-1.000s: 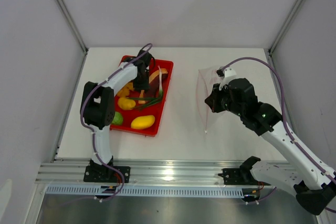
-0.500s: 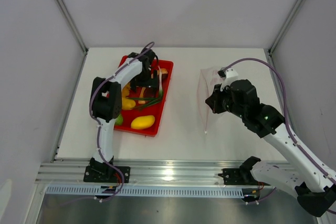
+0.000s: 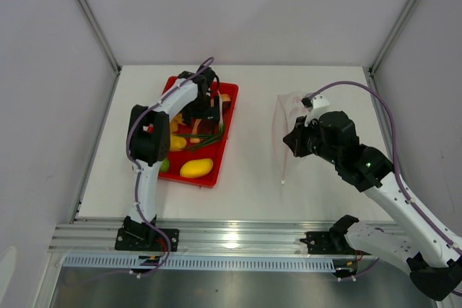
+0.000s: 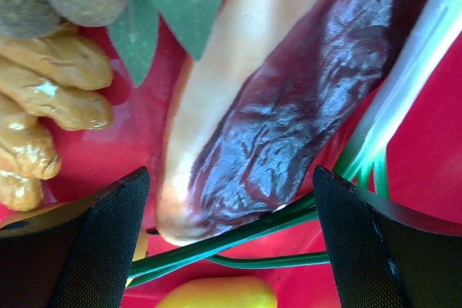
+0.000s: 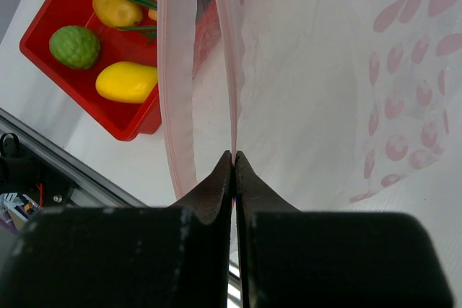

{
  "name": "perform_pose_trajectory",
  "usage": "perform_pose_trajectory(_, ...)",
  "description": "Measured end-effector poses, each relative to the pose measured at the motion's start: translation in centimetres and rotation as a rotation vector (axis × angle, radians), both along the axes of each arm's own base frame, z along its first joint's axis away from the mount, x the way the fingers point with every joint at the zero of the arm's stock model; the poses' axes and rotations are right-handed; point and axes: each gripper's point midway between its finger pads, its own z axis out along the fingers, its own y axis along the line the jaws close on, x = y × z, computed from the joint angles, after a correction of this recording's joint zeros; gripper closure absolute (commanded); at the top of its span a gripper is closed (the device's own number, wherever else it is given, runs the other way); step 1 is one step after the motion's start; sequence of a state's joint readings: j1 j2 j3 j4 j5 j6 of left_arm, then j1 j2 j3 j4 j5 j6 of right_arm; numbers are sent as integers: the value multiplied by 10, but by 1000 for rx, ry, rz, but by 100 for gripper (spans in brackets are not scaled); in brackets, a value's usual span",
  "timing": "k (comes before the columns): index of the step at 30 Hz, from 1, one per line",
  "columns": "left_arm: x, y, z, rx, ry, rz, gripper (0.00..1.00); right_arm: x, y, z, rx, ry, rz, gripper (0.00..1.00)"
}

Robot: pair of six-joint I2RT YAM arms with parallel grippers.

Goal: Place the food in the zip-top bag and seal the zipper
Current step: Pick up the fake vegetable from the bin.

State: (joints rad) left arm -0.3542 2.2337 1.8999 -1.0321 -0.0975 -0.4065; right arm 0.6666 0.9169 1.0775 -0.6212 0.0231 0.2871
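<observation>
Red tray [image 3: 225, 142] is where all your food sits in the top view. The yellow mango [image 3: 196, 168] is at its near end, the green lime [image 3: 162, 164] at its near-left corner, and the rest is piled toward the far end. Your left gripper [image 3: 209, 102] hangs over that far end of the tray. The zip-top bag [image 3: 290, 117] hangs well to the right of the tray with no food in it, and your right gripper [image 3: 294, 142] is at its edge.

Left wrist cam: the fingers [image 4: 94, 243] are spread wide and holding nothing. The meat slice [image 4: 289, 120] is between them on the tray floor, with the green onion [image 4: 375, 120] lying alongside it.

Right wrist cam: your fingers [image 5: 216, 185] are pinched tight on the pink edge of the bag, next to the wider zipper [image 5: 177, 70] strip. The bag's mouth faces the tray.
</observation>
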Motion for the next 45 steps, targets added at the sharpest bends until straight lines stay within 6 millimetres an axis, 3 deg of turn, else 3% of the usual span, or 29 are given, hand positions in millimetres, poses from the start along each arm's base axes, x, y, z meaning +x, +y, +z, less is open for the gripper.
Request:
perform_pose_trajectory(5, -2, -3, -4, -1, 13, -14, 1, 0, 0, 2, 4, -6, 0, 100)
perform_pose_trajectory(11, -5, -7, -23, 38, 73, -40, 1, -1, -1, 3, 8, -11, 0, 100)
perform_pose_trajectory(15, -9, -11, -22, 49, 88, -51, 7, -2, -2, 6, 13, -18, -2, 100)
perform_pose_trajectory(17, -10, -11, -23, 49, 89, -49, 17, -2, -3, 8, 17, -24, -4, 100)
perform_pose_trajectory(18, -12, -12, -24, 45, 88, -47, 32, -3, -3, 9, 18, -27, -5, 100)
perform_pose_trajectory(20, -14, -12, -24, 35, 79, -34, 48, -3, -4, 10, 20, -30, -6, 100)
perform_pose_trajectory(21, -14, -11, -23, 29, 69, -29, 63, -3, -4, 10, 20, -30, -6, 100)
perform_pose_trajectory(26, -13, -11, -1, 3, 4, -12, 98, -4, -4, 9, 18, -26, -5, 100)
perform_pose_trajectory(35, -26, 8, 20, 35, -58, 35, 99, -2, -1, 0, 13, 15, -14, 100)
perform_pose_trajectory(43, -35, 18, 60, 22, -186, 63, 99, -3, 1, -1, 28, 29, -15, 100)
perform_pose_trajectory(44, -35, 18, 63, 15, -198, 62, 99, -4, 2, -1, 29, 32, -13, 100)
perform_pose_trajectory(45, -35, 16, 64, 4, -206, 59, 88, -4, 3, -1, 31, 37, -13, 100)
